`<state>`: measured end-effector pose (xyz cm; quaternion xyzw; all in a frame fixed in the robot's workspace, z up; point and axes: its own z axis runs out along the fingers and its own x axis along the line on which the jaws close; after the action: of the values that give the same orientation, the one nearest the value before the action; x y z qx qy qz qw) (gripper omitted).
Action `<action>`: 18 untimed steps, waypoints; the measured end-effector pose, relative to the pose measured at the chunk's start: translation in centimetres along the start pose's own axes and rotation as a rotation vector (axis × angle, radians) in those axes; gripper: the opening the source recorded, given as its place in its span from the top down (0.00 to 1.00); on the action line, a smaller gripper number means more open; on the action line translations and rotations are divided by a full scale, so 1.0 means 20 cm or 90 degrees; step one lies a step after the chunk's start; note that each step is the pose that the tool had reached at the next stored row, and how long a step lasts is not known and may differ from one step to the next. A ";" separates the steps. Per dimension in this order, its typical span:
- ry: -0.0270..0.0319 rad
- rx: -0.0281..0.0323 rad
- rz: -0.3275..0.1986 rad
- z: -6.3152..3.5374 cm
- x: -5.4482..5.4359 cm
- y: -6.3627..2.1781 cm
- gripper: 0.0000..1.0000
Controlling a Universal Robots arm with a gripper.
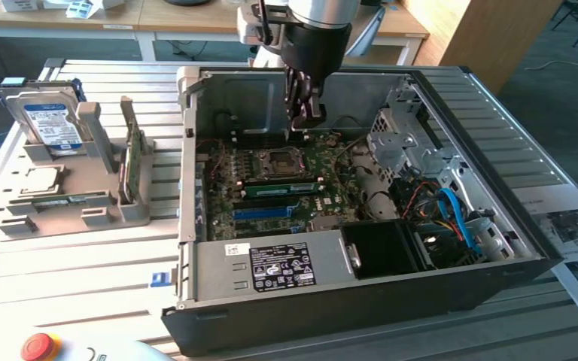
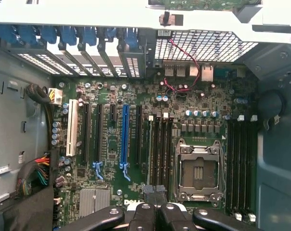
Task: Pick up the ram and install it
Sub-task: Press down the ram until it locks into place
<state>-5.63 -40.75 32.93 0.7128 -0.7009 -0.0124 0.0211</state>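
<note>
Overhead, one gripper (image 1: 306, 119) hangs inside the open case (image 1: 490, 259), fingers pressed together, holding nothing. One ram (image 1: 281, 189) sits seated on the motherboard (image 2: 136, 144) beside the one CPU socket (image 2: 197, 171). One hard drive (image 1: 50, 124) stands outside.

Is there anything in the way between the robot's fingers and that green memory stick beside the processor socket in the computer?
Nothing visible. The closed fingers hang inside the open case, above the ram, with only open space between them. The blue cable lies off to the exterior view's right.
</note>
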 end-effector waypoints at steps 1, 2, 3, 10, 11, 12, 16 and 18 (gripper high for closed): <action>0.0000 0.0002 0.000 0.000 0.00 0.000 0.89; 0.0000 0.0006 0.000 0.000 0.00 0.000 0.89; 0.0000 0.0009 0.000 0.000 0.00 0.000 0.89; 0.0003 0.0057 0.000 0.000 0.00 0.003 0.89; 0.0002 0.0057 0.000 0.000 0.00 0.003 0.89; 0.0003 0.0057 0.000 0.000 0.00 0.003 0.89; 0.0003 0.0057 0.000 0.000 0.00 0.003 0.89; 0.0003 0.0057 0.000 0.000 0.00 0.003 0.89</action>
<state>-5.70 -40.75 32.93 0.7129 -0.7010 -0.0091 0.0180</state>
